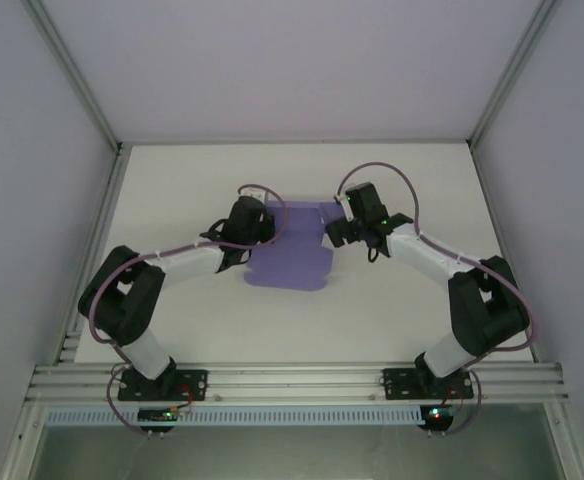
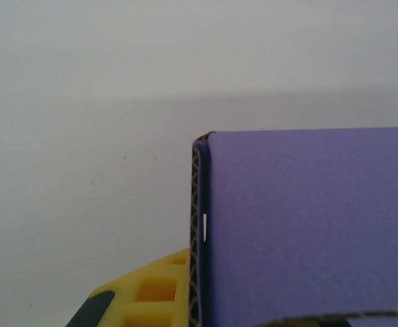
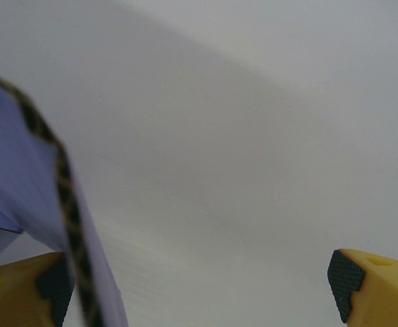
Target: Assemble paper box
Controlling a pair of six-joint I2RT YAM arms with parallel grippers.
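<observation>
On my overhead feed the left gripper (image 1: 259, 222) sat at the 10 o'clock corner of the paper box (image 1: 292, 262), clamped shut on its raised edge. On the wrist feed the purple card blocked all but one yellow finger (image 2: 151, 293). The box lay mid-way across the white table (image 1: 192, 180), and at its 1 o'clock the right gripper (image 1: 340, 228) stood spread wide, a flap edge crossing the finger (image 3: 15, 289) at 8 o'clock of its own feed.

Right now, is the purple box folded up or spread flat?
Partly folded: the paper box lies with some walls up on the table, not closed into a box.
</observation>
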